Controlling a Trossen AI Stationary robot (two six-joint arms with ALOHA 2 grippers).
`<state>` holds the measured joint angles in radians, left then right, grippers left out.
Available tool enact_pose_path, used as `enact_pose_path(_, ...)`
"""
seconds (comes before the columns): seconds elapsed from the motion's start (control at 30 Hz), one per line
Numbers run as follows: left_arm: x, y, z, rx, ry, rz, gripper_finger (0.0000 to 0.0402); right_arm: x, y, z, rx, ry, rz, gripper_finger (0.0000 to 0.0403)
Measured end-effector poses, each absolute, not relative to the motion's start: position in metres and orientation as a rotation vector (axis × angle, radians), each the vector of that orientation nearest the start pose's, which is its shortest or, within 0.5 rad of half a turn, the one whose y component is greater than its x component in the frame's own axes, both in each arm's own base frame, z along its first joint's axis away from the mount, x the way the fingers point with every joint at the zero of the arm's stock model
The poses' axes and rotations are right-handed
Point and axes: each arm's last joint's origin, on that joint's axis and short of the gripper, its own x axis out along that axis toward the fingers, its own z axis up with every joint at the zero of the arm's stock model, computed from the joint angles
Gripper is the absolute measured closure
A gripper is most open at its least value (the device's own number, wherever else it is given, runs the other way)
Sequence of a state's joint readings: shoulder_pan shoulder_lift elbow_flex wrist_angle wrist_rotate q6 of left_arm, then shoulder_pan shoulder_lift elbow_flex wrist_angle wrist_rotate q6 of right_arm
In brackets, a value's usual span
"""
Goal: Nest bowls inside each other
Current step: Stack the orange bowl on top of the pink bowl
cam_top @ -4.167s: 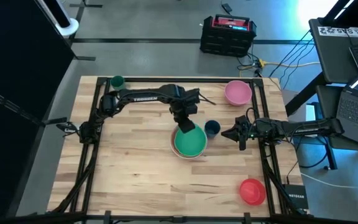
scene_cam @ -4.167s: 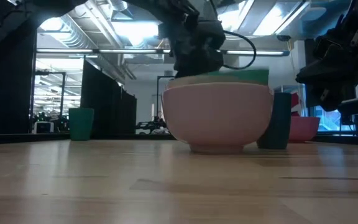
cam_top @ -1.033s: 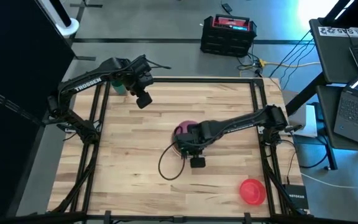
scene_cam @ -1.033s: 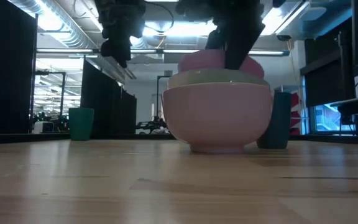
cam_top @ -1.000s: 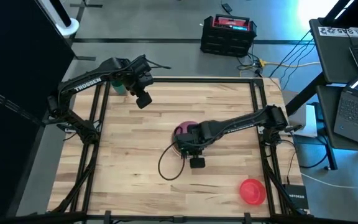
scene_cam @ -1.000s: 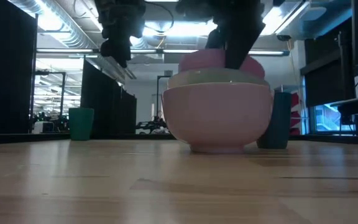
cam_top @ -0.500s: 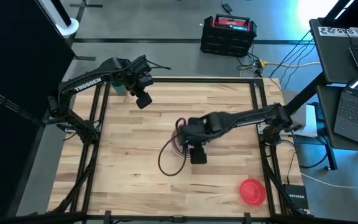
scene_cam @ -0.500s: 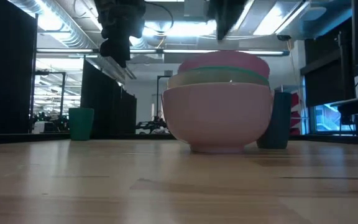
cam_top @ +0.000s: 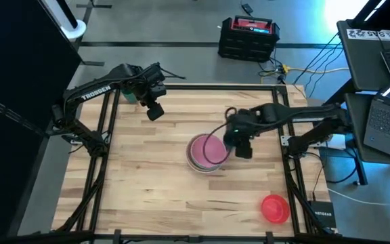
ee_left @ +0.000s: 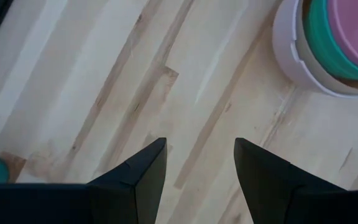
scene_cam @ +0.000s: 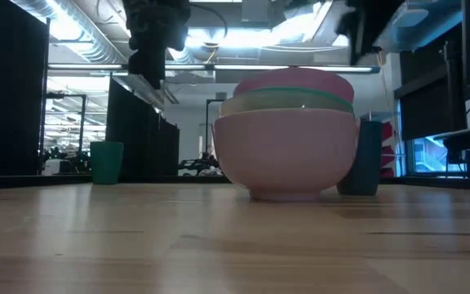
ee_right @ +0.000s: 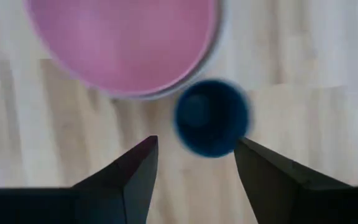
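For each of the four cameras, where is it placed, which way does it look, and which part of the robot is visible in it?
High view: above the table, facing straight down; both arms, left gripper, right gripper.
Low view: at tabletop height, facing level across the table at the bowl stack; arms enter from above.
Left wrist view: on the left arm, facing down at the table; its open fingers.
Right wrist view: on the right arm, facing down at the dark blue cup; its open fingers.
All four share the pink bowl.
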<state>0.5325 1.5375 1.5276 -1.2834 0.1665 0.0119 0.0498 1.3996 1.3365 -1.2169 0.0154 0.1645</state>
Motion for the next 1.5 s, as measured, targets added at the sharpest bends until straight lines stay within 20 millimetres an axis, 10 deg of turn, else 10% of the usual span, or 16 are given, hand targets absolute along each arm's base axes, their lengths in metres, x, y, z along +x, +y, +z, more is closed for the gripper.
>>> enact_pose_path(0.23,0.254,0.133,0.333,-0.393,1.195,0.275,0.023,0.22,0.042,0.296,0.281,1.298,0.033,0.022)
enact_pose_path(0.77,0.262,0.118,0.333,-0.371,1.197,0.233,0.023,0.134,0.196,0.272,0.159,1.375,0.297,0.0229)
enact_pose_path(1.5,0.263,0.116,0.333,-0.411,1.194,0.259,0.023,0.115,0.183,0.177,0.236,1.47,0.212,0.0271)
